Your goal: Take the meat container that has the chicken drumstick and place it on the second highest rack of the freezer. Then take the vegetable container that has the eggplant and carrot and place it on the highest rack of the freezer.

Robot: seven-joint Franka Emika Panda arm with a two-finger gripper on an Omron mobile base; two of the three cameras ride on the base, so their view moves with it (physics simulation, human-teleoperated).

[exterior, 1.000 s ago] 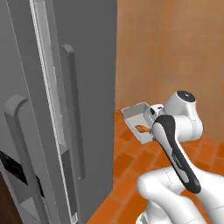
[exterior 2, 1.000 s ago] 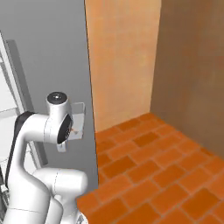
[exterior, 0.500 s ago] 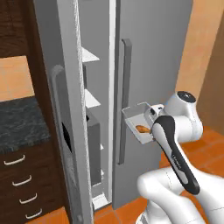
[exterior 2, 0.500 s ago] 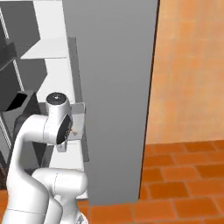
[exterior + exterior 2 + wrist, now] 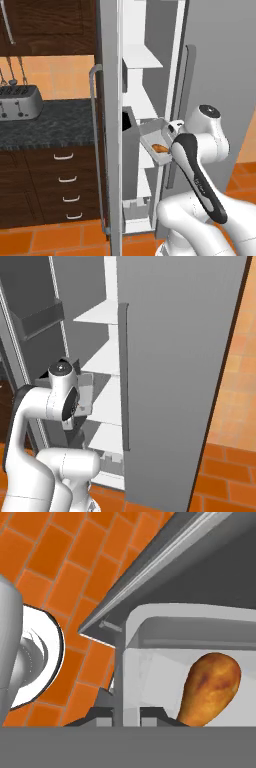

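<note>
The meat container (image 5: 151, 139) is a small grey open tray with the golden-brown chicken drumstick (image 5: 160, 148) lying inside it. My gripper (image 5: 169, 133) is shut on the tray's near wall and holds it level in front of the open freezer (image 5: 141, 103), about as high as the middle white shelves. In the hand view the fingertips (image 5: 101, 714) pinch the thin wall of the meat container (image 5: 165, 620), and the chicken drumstick (image 5: 210, 686) lies just past it. From the right, the tray (image 5: 85, 393) shows behind my wrist. The eggplant and carrot container is out of view.
The freezer door (image 5: 109, 125) stands open edge-on at the left, its long handle (image 5: 95, 145) facing the counter. A dark bin (image 5: 39, 318) hangs inside that door. The wider grey door (image 5: 180, 366) is closed on the right. A toaster (image 5: 20, 101) sits on the dark counter above drawers (image 5: 65, 185).
The whole picture has swung as the base moved, from the closed wider door and brick floor to the open freezer shelves. The gripper stays shut on the meat container.
</note>
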